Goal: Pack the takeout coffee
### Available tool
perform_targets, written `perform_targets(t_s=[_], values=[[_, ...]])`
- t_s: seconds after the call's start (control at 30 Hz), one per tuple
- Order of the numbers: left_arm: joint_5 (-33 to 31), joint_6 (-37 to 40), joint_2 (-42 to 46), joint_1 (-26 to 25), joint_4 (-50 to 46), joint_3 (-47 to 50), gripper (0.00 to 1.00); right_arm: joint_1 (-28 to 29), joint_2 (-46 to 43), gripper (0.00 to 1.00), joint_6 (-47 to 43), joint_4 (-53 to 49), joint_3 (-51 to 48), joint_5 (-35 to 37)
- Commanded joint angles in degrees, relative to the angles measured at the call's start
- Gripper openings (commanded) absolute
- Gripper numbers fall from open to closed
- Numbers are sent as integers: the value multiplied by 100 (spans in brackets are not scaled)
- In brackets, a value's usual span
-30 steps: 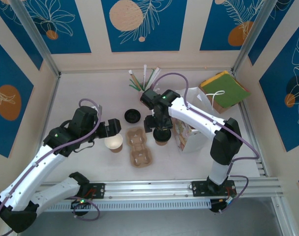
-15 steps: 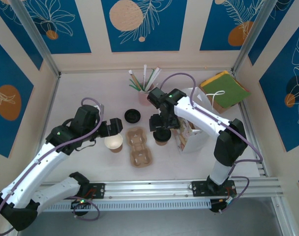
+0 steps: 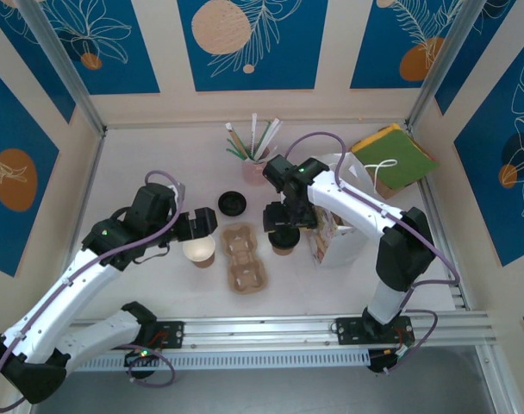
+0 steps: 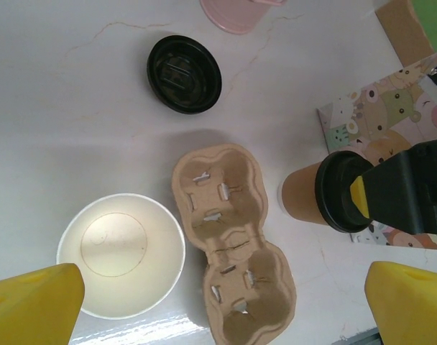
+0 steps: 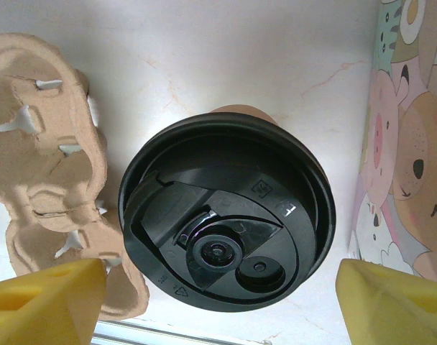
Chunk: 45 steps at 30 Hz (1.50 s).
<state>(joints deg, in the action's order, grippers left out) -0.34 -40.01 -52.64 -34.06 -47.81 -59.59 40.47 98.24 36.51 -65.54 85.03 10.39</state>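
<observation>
The takeout coffee [image 3: 283, 242], a brown paper cup with a black lid [image 5: 226, 244], stands upright on the table just right of the cardboard tray [image 3: 243, 256]. My right gripper [image 3: 284, 219] hovers directly over it, open, its yellow fingers [image 5: 49, 302] wide of the lid on both sides and not touching it. In the left wrist view the coffee [image 4: 326, 190] sits right of the two-slot tray [image 4: 233, 237]. My left gripper [image 3: 202, 226] is open above the lidless cup and the tray, with nothing between its fingers [image 4: 31, 305].
A lidless cup [image 3: 198, 250] stands left of the tray. A loose black lid [image 3: 232, 203] lies behind the tray. A patterned paper bag [image 3: 339, 224] stands close on the coffee's right. A pink cup of straws [image 3: 255, 164] and a green bag [image 3: 393, 159] stand further back.
My right gripper's jaws have spread wider around the coffee lid and the arm has shifted slightly right. The coffee has stayed on the table. The left arm has barely moved.
</observation>
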Motion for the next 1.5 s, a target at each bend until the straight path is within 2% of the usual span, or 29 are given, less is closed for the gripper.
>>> perform_targets(t_s=[0.0, 0.43, 1.47], values=[[154, 118, 8, 39, 114, 36, 100, -27, -121, 84, -29, -42, -48, -187], [179, 116, 17, 32, 128, 66, 100, 231, 203, 84, -135, -415, 270, 274], [181, 111, 106, 33, 53, 112, 100, 349, 505, 82, -141, -521, 378, 375]])
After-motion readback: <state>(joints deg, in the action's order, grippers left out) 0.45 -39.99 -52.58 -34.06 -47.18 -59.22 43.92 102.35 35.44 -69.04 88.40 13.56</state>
